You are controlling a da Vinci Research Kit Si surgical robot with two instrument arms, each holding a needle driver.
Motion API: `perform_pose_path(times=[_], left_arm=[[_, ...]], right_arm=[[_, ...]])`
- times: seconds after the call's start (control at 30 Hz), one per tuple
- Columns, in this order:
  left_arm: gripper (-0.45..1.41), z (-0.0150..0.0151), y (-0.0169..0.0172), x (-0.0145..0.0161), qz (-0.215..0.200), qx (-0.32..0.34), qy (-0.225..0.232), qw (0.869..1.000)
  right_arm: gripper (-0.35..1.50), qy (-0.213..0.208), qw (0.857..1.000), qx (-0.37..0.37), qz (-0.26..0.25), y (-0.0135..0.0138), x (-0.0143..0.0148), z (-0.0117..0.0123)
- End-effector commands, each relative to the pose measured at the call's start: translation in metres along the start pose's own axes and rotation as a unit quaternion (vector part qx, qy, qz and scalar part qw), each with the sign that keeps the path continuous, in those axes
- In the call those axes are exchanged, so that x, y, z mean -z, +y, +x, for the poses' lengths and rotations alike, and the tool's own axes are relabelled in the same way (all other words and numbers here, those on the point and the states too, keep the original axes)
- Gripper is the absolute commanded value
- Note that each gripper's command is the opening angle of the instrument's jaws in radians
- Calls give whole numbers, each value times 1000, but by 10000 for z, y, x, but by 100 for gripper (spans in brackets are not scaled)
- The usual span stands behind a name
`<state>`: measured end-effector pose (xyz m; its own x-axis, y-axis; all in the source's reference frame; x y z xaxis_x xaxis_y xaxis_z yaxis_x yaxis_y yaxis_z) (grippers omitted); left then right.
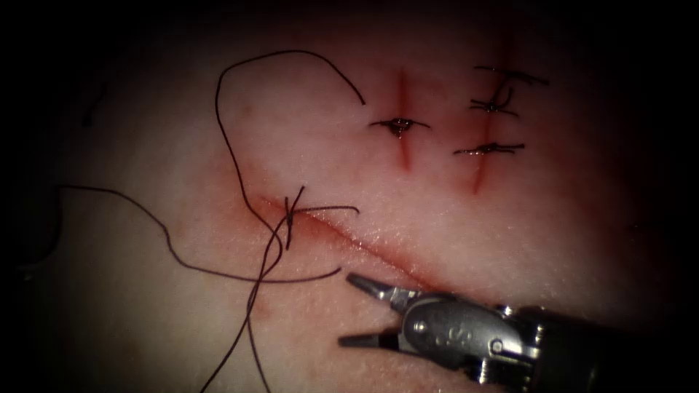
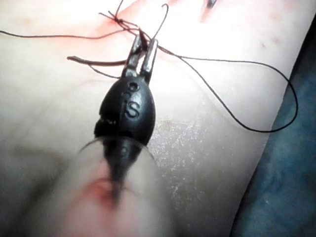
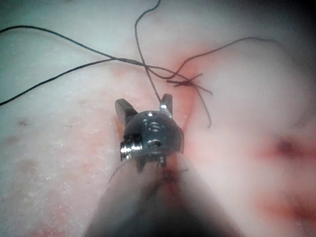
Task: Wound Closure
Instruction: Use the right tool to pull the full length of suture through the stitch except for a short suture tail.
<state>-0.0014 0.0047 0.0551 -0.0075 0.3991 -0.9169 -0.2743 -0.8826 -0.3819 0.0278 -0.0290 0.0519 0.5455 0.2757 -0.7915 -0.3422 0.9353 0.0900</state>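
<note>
Endoscope view: right tool [image 1: 345, 309] empty (jaws apart).

The right tool [image 1: 360, 309], lower right in the endoscope view, has slim grey metal jaws, a rounded silver wrist with screws and embossed lettering, and a dark shaft.

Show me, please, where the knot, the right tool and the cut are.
knot [image 1: 290, 212]: endoscope view, its tied centre.
right tool [image 1: 358, 309]: endoscope view, gap between its open jaws.
cut [image 1: 378, 251]: endoscope view, its red line.

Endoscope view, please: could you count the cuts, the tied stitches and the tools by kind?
Red cuts in the pale tissue: 3
Dark thread stitches tied across them: 5
Silver metal right tool, claw open and empty: 1
Total: 9
</note>
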Motion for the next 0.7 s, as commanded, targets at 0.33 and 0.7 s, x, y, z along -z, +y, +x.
perform_pose_path(times=[0.33, 0.7], left_arm=[[-45, -5, 11, -12, -7, 1, 7, 1000], [-45, -4, 15, -21, -12, 0, 12, 1000]], right_arm=[[128, -32, 999, 31, 20, -4, -64, -28], [-35, -30, 999, 27, 3, -15, -31, -12]])
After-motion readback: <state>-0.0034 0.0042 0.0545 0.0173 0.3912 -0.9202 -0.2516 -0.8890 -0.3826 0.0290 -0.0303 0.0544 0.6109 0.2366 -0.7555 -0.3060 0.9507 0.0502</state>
